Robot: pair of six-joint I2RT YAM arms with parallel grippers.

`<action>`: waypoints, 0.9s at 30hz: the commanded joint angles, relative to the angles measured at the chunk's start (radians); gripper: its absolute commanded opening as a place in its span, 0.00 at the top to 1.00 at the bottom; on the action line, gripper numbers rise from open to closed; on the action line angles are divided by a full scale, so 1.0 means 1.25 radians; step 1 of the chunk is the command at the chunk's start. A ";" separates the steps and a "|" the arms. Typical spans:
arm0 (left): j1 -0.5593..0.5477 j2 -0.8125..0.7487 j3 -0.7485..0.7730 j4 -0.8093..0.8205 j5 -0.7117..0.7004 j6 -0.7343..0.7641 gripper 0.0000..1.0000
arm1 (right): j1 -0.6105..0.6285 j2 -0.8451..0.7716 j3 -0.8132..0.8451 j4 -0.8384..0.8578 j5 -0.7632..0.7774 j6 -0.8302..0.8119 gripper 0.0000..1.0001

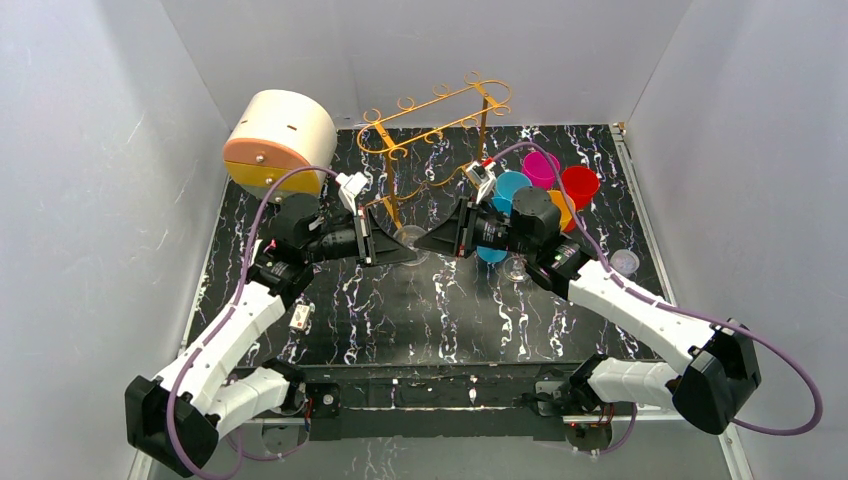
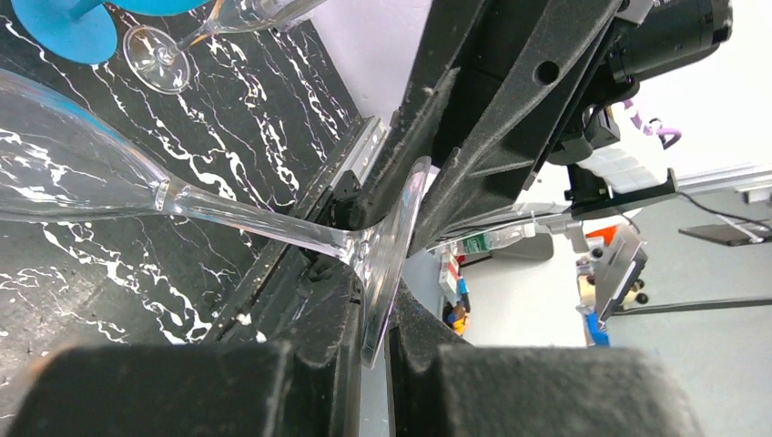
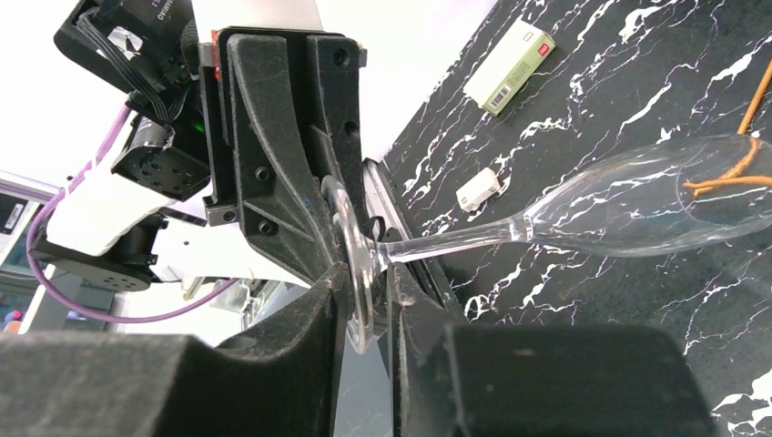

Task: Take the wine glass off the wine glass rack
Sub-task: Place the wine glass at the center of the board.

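A clear wine glass (image 1: 411, 239) hangs upside down in the air between both grippers, off the golden wire rack (image 1: 440, 110) behind it. My left gripper (image 1: 404, 250) is shut on the rim of its round foot; in the left wrist view (image 2: 373, 305) the foot stands edge-on between the fingers, and the stem (image 2: 246, 223) and bowl run left over the table. My right gripper (image 1: 433, 240) is opening around the same foot from the other side (image 3: 367, 284). There the bowl (image 3: 637, 200) points right, towards an orange rack leg (image 3: 757, 96).
A round cream-and-orange drawer box (image 1: 280, 140) stands at the back left. Blue (image 1: 510, 185), magenta (image 1: 540, 165), red (image 1: 578, 183) and orange cups cluster at the back right, with another clear glass (image 1: 515, 268) by them. Small boxes (image 3: 510, 66) (image 3: 480, 188) lie at the left.
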 commanded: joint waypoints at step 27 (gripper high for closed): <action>-0.011 -0.129 0.058 -0.294 -0.057 0.510 1.00 | 0.005 -0.187 0.037 -0.236 0.488 -0.168 0.17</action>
